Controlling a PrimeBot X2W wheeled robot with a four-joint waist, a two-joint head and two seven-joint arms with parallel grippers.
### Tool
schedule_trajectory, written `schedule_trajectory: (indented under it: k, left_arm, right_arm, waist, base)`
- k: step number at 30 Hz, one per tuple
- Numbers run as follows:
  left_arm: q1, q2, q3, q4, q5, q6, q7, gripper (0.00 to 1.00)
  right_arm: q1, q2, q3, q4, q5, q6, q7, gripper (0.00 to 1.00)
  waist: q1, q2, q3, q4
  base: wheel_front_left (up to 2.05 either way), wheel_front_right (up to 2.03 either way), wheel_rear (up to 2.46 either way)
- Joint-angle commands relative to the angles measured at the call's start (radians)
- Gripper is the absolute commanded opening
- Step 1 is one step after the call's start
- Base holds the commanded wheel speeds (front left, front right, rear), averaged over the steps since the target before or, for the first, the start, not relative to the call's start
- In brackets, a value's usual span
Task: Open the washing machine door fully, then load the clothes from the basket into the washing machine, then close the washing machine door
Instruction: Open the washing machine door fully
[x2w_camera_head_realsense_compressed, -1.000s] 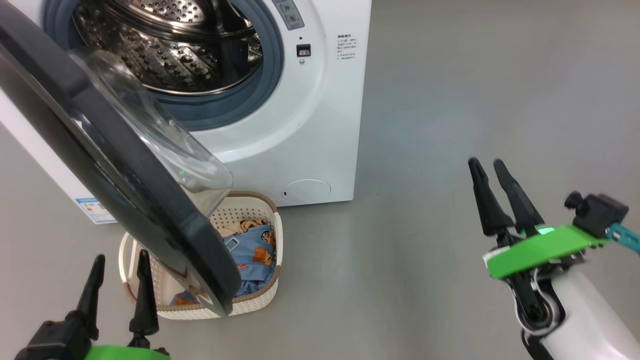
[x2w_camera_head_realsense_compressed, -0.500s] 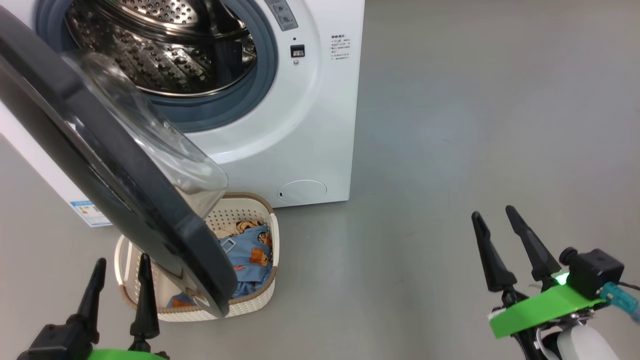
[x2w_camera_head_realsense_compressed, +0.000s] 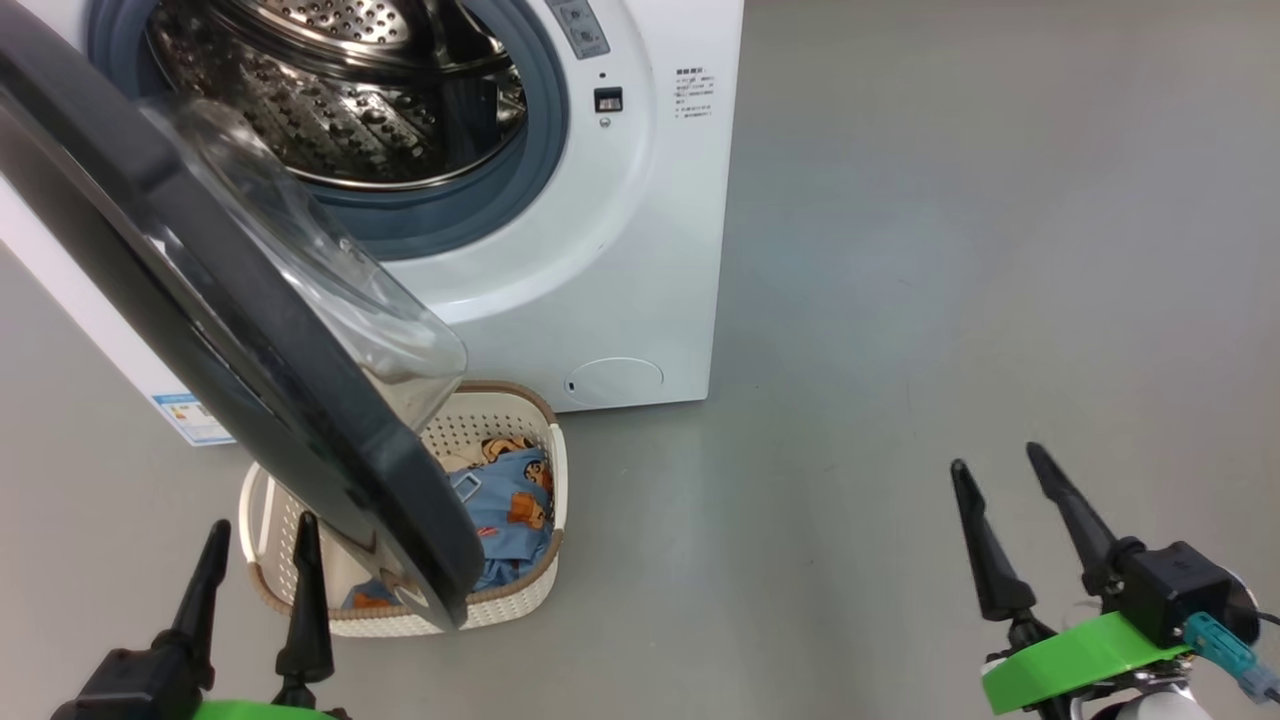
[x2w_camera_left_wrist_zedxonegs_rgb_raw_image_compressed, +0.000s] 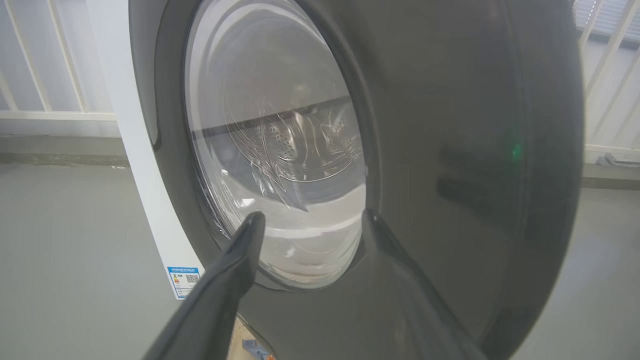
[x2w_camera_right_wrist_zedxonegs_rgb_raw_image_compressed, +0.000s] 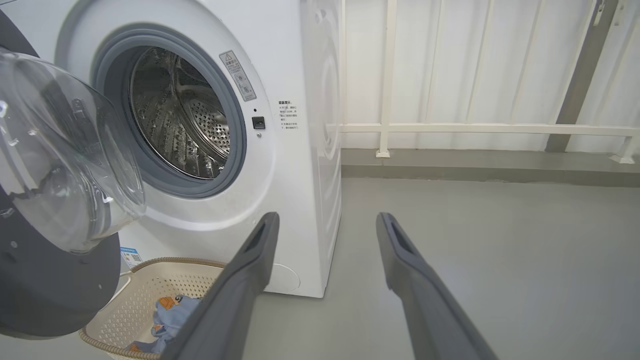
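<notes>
1. Laundry spot in a plain utility-type space. Whether it is a home or a test lab cannot be told.
2. A white front-loading washing machine stands on a smooth grey floor.
3. A cream basket of clothes sits on the floor, just near of the machine.
4. On the far side, white rails run before pale panels, above a low grey kerb.

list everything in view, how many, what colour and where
washing machine: one, white with steel drum, ahead on the left
washing machine door: one, black rim, clear glass bowl, swung open over the basket
basket: one, cream with brown rim, on the floor before the machine
clothes: count unclear, light blue with orange-brown bears, in the basket
label sticker: one, blue, low on the machine's side
filter cap: one, white, machine's lower front
railing: white, behind
floor: grey
left gripper: dark, open, facing the door
right gripper: dark, open, over bare floor
</notes>
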Motion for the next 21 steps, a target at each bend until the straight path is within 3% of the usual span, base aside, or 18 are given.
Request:
schedule_trajectory:
  k: [1,21]
  left_arm:
    - [-0.006,0.013,0.029,-0.019,-0.002,0.009,-0.006,1.00]
    - [0.001,0.013,0.031,-0.023,-0.007,0.019,-0.006,1.00]
  right_arm:
    - [-0.003,0.004,0.007,-0.033,-0.015,0.002,-0.012,1.00]
    - [0.015,0.033,-0.059,-0.030,-0.114,0.002,-0.012,1.00]
  waist:
    - [0.0000,0.0000,0.000,0.002]
    - [0.0000,0.0000,-0.005,0.005]
  base:
    - [0.00,0.00,0.00]
    - [0.00,0.00,0.00]
